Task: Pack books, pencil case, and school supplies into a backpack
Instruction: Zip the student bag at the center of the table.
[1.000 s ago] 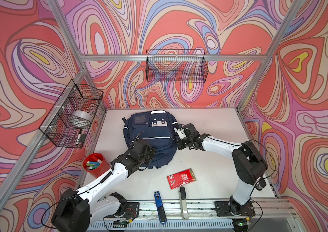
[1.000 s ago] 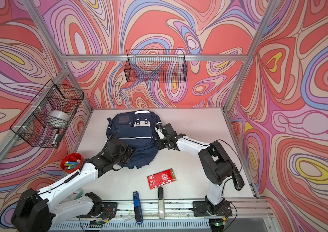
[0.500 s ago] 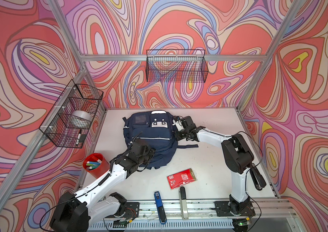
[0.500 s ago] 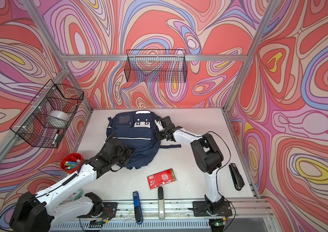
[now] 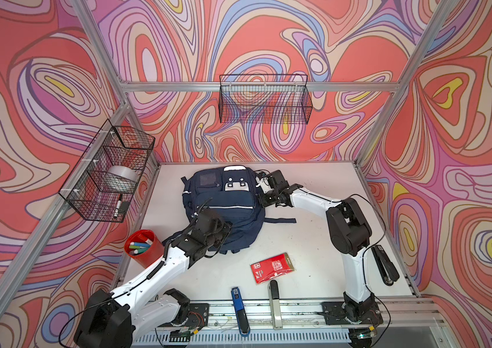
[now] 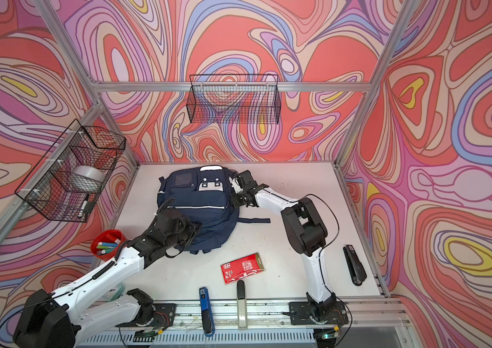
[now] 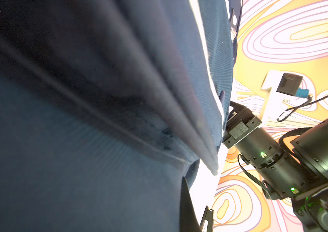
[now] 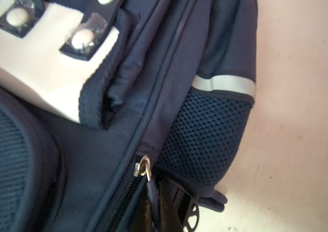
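Navy backpack (image 5: 223, 208) lies flat, front up, zipped pockets and white patch showing, centre of both top views, toward the back of the white table (image 5: 323, 241); its contents are not visible. Red cup (image 5: 144, 247) stands at lower left of the pack and holds coloured markers (image 5: 138, 245). Side wire basket (image 5: 109, 177) on the wall at frame left holds a tape roll (image 5: 123, 177) and a dark pen (image 5: 118, 205); back wire basket (image 5: 264, 99) hangs on the back wall, upper centre. Left gripper (image 5: 223, 238) is clenched and at the lower middle of the pack's front; the left wrist view is filled with navy fabric, and whether any is pinched cannot be told. Right gripper (image 8: 159, 217) is at the pack's right edge, clamped on the zip pull (image 8: 152, 188), which hangs from a gold ring beside the mesh side pocket. Red packet (image 5: 272, 268) lies flat on the table, lower centre, apart from the pack. Blue stapler (image 5: 238, 310) and a black-and-beige bar (image 5: 274, 304) sit at the front edge on the rail; black stapler (image 5: 384, 265) lies at the right edge. Walls (image 5: 269, 36) carry red, pink and lilac swirls, with aluminium frame bars (image 5: 253, 86) in the corners.
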`<state>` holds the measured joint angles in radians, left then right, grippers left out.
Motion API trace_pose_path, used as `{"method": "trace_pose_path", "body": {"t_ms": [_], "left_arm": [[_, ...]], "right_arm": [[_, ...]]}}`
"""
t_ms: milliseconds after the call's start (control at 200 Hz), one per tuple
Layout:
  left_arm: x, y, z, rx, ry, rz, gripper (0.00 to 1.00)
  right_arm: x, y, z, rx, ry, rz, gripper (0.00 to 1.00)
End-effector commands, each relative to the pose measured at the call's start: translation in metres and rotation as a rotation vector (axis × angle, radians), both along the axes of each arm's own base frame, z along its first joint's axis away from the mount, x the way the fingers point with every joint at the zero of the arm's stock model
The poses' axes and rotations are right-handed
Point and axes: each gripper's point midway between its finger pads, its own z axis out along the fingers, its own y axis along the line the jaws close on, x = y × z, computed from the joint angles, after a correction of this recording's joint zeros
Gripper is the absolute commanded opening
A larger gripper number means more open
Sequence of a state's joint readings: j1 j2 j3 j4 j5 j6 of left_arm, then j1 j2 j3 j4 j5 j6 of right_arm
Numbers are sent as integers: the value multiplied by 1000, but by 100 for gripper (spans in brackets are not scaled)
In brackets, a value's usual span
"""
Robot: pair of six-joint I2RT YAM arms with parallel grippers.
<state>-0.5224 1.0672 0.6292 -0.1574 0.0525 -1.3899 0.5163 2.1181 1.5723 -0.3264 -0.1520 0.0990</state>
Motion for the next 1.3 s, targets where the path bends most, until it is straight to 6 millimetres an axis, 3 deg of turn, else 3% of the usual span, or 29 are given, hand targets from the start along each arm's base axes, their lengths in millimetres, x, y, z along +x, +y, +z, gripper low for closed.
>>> {"method": "trace_pose_path", "body": {"t_ms": [0, 376, 486, 501, 586, 696, 871, 1047, 1212, 1297], "left_arm": [[-11, 12, -8, 64, 33, -8, 0], [-1, 43, -17, 148, 43, 27, 0], [9, 47, -19, 203, 30, -2, 0], [11, 47, -18, 211, 29, -5, 0], [21, 49, -22, 244, 42, -18, 0], [40, 45, -19, 198, -2, -32, 0], [60, 37, -10, 215, -42, -75, 0], [57, 37, -3, 175, -66, -52, 4], [50, 47, 0, 212, -66, -23, 20], [48, 50, 6, 222, -83, -18, 35]], "right_arm": [[39, -75, 1, -143, -91, -277, 0], [-33, -102, 9, -66, -24, -339, 0], [-52, -100, 7, -60, -1, -333, 0], [-55, -98, 17, -51, -18, -331, 0], [-71, -88, 22, -48, -27, -296, 0], [-87, -79, 18, -59, -10, -278, 0], [-92, -80, 6, -72, 14, -278, 0], [-94, -82, 10, -67, 4, -282, 0], [-93, -80, 11, -63, 2, -270, 0], [-92, -79, 14, -62, 2, -269, 0]]}}
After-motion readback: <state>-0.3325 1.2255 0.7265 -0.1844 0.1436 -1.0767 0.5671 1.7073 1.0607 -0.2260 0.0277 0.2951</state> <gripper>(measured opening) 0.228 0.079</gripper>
